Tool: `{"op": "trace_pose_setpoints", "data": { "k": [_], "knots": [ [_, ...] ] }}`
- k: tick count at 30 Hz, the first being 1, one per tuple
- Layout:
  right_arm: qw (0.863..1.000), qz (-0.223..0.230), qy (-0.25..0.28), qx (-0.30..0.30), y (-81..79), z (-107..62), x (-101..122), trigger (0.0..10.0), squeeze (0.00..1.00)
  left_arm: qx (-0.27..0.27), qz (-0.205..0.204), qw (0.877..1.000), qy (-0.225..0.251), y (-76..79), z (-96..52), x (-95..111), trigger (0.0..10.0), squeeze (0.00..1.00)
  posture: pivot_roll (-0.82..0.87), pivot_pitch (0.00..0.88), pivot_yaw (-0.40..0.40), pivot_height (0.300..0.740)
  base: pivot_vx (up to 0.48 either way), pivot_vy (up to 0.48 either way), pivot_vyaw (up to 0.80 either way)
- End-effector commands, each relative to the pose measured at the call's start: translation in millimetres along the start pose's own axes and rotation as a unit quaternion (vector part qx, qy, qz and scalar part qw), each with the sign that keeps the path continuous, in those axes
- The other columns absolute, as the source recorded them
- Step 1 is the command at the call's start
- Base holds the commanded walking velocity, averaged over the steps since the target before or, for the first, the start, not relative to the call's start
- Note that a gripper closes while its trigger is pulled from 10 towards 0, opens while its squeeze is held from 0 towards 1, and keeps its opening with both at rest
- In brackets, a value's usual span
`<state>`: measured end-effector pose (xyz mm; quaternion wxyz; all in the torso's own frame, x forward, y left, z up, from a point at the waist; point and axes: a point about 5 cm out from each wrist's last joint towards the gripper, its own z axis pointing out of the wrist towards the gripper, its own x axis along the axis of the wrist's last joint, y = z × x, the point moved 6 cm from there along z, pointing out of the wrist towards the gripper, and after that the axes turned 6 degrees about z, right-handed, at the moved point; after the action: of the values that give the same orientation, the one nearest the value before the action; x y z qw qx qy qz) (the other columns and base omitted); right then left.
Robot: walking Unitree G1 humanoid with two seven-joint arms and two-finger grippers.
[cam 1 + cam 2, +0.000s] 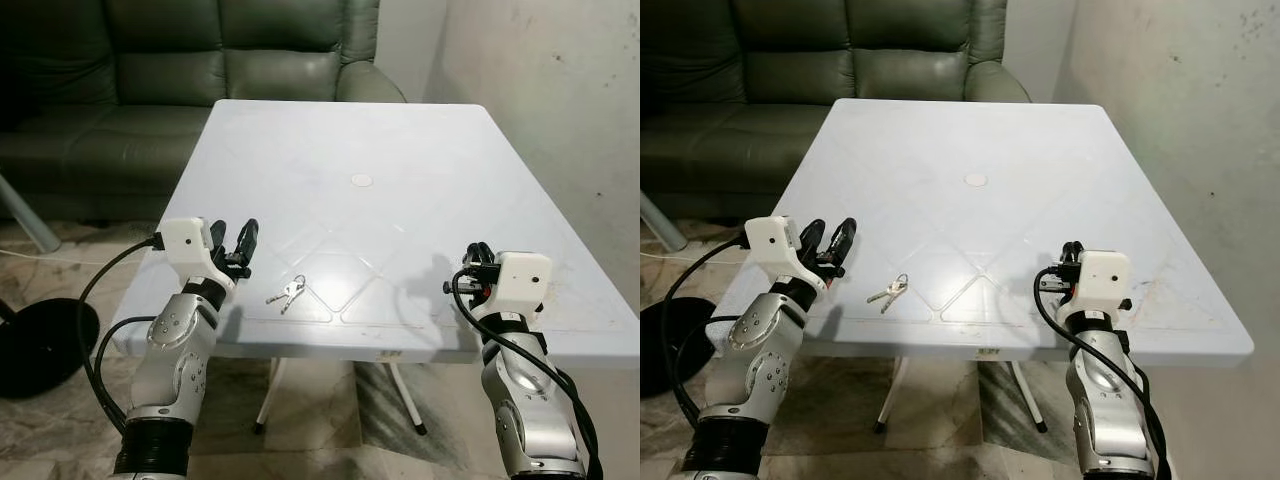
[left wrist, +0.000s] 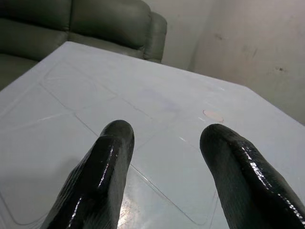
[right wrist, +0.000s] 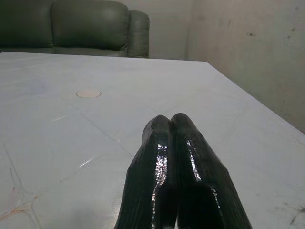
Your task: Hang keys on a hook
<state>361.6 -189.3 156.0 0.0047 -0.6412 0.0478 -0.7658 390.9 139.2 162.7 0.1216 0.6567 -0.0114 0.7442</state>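
Here, in the head views, the keys [image 1: 287, 292] lie flat near the table's [image 1: 400, 160] front edge, just beside the left gripper [image 1: 240, 245], whose fingers are spread; the right gripper [image 1: 1072, 262] rests apart. The left wrist view confirms the spread fingers [image 2: 100, 176]. The right wrist view shows its fingers [image 3: 162, 167] pressed together. Likely risk: flat keys on smooth plastic could slide off. A sofa [image 1: 200, 60] stands behind; no hook visible.

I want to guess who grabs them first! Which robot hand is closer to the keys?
Left. The left gripper hovers open just beside the keys near the table's front edge; the right gripper, shut, sits far across.
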Motion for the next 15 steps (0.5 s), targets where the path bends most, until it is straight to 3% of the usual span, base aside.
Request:
{"op": "trace_pose_setpoints", "data": {
  "k": [1,15],
  "knots": [
    [1.000,-0.006,0.004,0.009,-4.5,1.5,3.4,10.0,0.00,0.006,0.002,1.000,0.003,-2.8,2.2,2.7,10.0,0.00,0.06,0.072,-0.027,0.740,0.000,0.000,-0.76],
    [1.000,-0.004,0.003,0.016,-9.8,2.0,2.8,10.0,0.00,0.007,-0.003,1.000,-0.002,-4.1,3.1,1.0,10.0,0.00,0.06,0.064,-0.029,0.740,0.000,0.000,-0.75]
  ]
}}
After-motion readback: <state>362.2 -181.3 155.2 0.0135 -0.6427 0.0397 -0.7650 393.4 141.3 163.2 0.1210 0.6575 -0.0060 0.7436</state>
